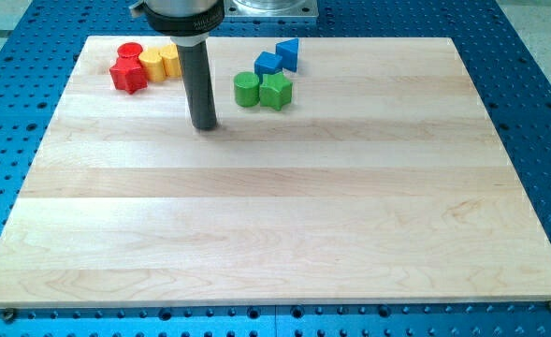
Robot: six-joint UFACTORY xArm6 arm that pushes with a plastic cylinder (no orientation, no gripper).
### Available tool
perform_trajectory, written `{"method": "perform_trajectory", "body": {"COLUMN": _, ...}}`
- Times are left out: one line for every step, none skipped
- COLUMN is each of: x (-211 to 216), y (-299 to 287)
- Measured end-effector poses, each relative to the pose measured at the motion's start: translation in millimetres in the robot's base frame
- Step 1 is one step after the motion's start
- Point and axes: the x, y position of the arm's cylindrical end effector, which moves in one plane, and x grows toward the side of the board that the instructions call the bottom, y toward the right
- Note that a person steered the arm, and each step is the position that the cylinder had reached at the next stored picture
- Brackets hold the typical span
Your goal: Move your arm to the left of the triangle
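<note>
The blue triangular block [288, 53] sits near the view's top edge of the pale wooden board [284, 234], right of centre, with a blue cube-like block [268, 64] just beside it on its lower left. Below that pair — a green cylinder [246, 89] and a green star-shaped block [276, 91], touching or nearly so.

And where's the rod? My tip [204, 125] rests on the board down and to the view's left of the whole blue-green group, clear of every block. So it already stands on the triangle's left side, but well apart from it and lower in the view, with the blue cube and the green cylinder between. By my reckoning the job is partly done: what's left is a short slide up and rightward, skirting the cube, to end just beside the triangle.

No claw here — the arm ends in a plain dark rod, so nothing opens or closes, and it holds and touches no block.

Further out, at the view's top left, a cluster: red cylinder [129, 51], red star-shaped block [128, 76], and two yellow blocks [160, 62], shapes hard to tell.
</note>
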Motion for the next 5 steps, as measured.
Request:
{"method": "perform_trajectory", "body": {"x": 0.1, "y": 3.3}}
{"method": "perform_trajectory", "body": {"x": 0.0, "y": 3.9}}
{"method": "perform_trajectory", "body": {"x": 0.0, "y": 3.9}}
{"method": "perform_trajectory", "body": {"x": 0.8, "y": 4.1}}
{"method": "perform_trajectory", "body": {"x": 0.8, "y": 4.1}}
